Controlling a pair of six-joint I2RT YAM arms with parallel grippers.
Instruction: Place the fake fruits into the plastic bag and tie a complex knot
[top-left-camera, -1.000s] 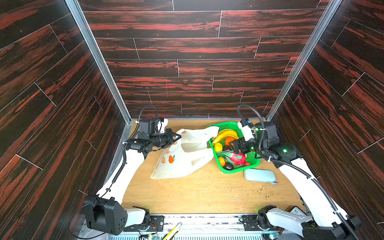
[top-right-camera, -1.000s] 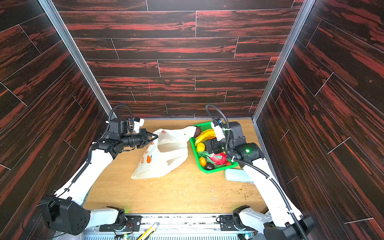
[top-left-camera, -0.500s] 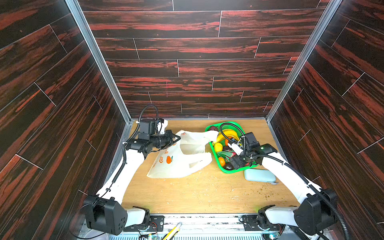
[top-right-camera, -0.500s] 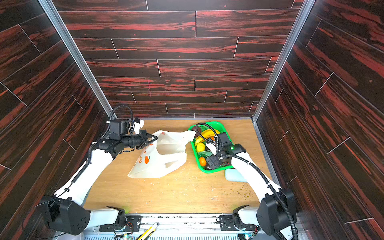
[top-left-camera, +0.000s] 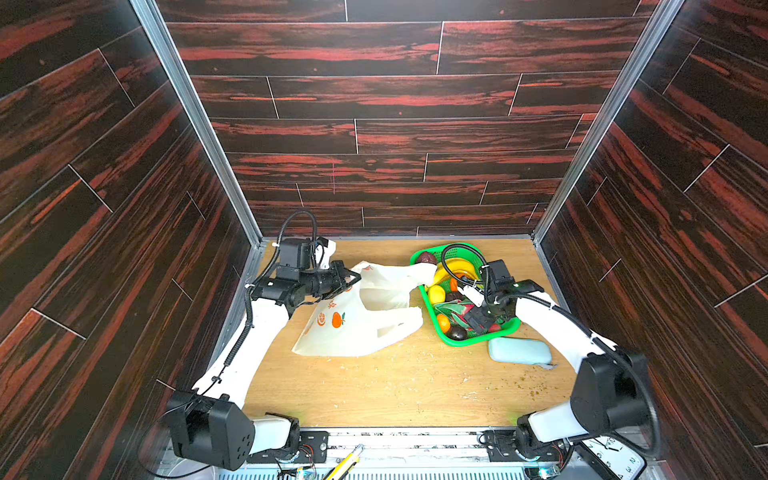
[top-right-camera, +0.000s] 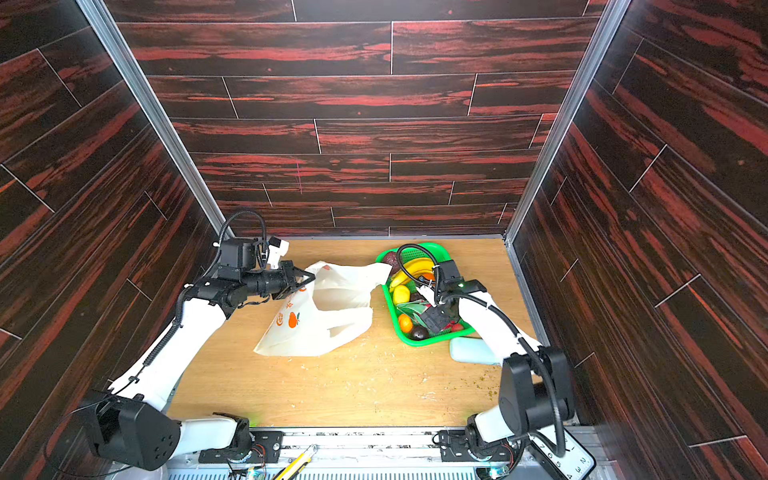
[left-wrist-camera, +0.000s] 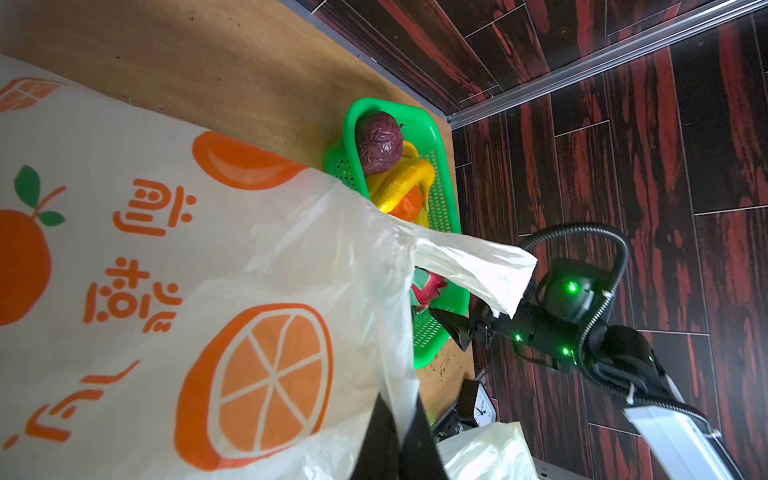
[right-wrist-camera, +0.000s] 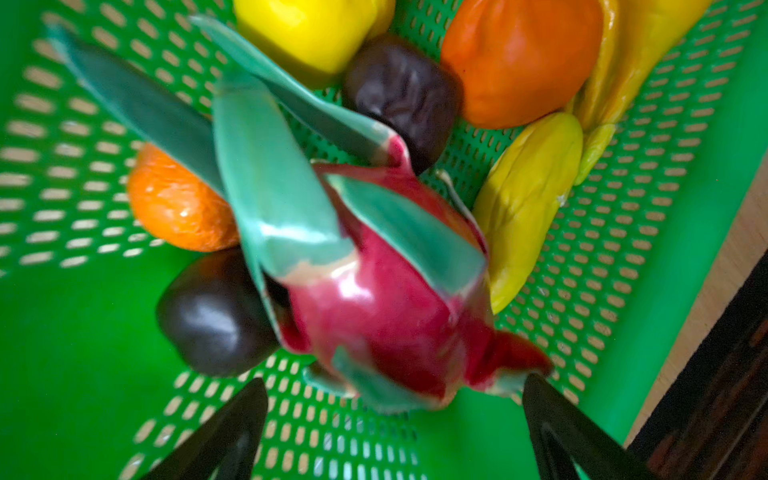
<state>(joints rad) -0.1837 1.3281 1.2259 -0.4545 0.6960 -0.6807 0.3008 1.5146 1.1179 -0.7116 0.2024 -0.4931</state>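
Observation:
The plastic bag (top-left-camera: 365, 316) (top-right-camera: 328, 316) hangs from my left gripper over the wooden table left of the basket, its mouth toward the fruits. My left gripper (top-left-camera: 351, 279) (top-right-camera: 307, 277) is shut on the bag's upper rim; in the left wrist view its tips (left-wrist-camera: 405, 432) pinch the thin film (left-wrist-camera: 208, 249). My right gripper (top-left-camera: 478, 318) (top-right-camera: 432, 320) is down in the basket, open. In the right wrist view it (right-wrist-camera: 395, 399) stands wide just short of the pink dragon fruit (right-wrist-camera: 374, 299), not touching. Bananas (top-left-camera: 457, 266), a lemon (top-left-camera: 436, 293), an orange (top-left-camera: 443, 322) and a dark purple ball (top-left-camera: 456, 332) lie around it.
The green mesh basket (top-left-camera: 478, 338) holds all the fruits at the right. A pale blue pouch (top-left-camera: 519, 351) lies just in front of it. One bag handle (left-wrist-camera: 478, 266) sticks out in the air above the basket's rim. A clock (top-left-camera: 611, 451) sits at the front right edge.
My right arm has dropped lower into the basket, bringing the open gripper down to the dragon fruit. The left gripper has kept still, holding the bag.

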